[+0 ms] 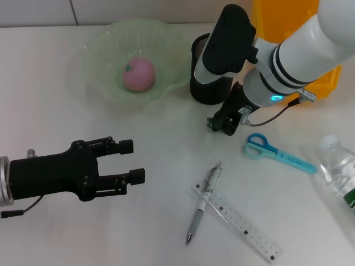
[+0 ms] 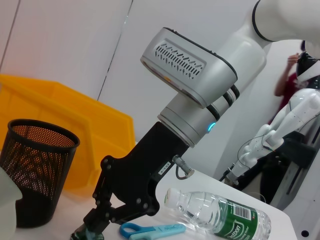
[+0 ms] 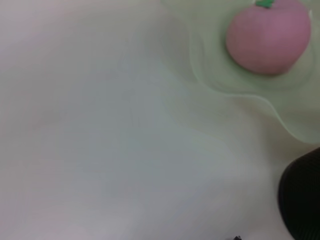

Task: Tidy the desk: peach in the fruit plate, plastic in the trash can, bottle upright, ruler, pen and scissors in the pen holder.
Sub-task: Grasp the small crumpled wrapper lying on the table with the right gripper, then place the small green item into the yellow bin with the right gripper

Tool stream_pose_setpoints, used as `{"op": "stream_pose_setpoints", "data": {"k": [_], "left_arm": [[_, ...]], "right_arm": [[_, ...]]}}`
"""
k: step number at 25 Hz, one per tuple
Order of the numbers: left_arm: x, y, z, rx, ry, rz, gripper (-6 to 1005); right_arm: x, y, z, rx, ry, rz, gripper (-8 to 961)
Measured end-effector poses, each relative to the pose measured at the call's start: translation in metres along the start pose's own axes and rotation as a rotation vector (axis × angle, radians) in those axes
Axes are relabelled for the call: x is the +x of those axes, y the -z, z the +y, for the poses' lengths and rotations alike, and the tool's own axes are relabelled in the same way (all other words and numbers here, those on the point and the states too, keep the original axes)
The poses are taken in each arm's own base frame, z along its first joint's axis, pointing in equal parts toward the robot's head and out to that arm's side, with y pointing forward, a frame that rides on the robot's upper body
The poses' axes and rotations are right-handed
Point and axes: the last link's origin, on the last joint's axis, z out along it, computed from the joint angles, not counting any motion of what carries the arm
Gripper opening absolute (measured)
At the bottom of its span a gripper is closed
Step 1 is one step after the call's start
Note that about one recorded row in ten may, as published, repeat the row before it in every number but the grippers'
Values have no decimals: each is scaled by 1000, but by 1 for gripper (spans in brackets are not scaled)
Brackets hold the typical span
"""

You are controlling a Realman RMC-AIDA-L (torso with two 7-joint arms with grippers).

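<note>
The peach (image 1: 138, 73) lies inside the green fruit plate (image 1: 100, 50), which sits on the white desk (image 1: 50, 116). Just right of the plate stands the black mesh pen holder (image 1: 206, 91), with a yellow bin (image 1: 327, 83) behind it. The right gripper (image 1: 222, 124) hangs low in front of the pen holder, its fingers closing on a small green object. The scissors (image 1: 274, 152) lie right of that gripper, and the pen (image 1: 202, 203) rests across the ruler (image 1: 238, 223), both nearer the robot than the holder. The bottle (image 1: 339, 172) lies on its side, far right of the holder. The left gripper (image 1: 132, 160) hovers well in front of the plate, fingers apart and empty.
</note>
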Motion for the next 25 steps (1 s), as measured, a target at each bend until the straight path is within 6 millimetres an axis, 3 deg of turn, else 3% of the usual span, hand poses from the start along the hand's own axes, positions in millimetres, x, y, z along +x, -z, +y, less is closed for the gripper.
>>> {"op": "stream_pose_setpoints", "data": {"k": [4, 13, 20, 23, 24, 25], "left_arm": [[0, 0, 0, 0, 0, 0, 764], [0, 0, 0, 0, 1, 0, 759], [2, 2, 0, -4, -3, 1, 755], [3, 2, 1, -11, -5, 5, 753], [3, 2, 2, -14, -6, 7, 752], [3, 2, 2, -14, -6, 7, 752]], "right_arm": [[0, 0, -1, 0, -6, -2, 50], [3, 6, 0, 2, -16, -24, 24], [20, 35, -4, -39, -69, -89, 2], [38, 57, -14, -40, -138, -137, 7], [51, 75, -23, -20, -187, -166, 11], [51, 75, -23, -20, -187, -166, 14]]}}
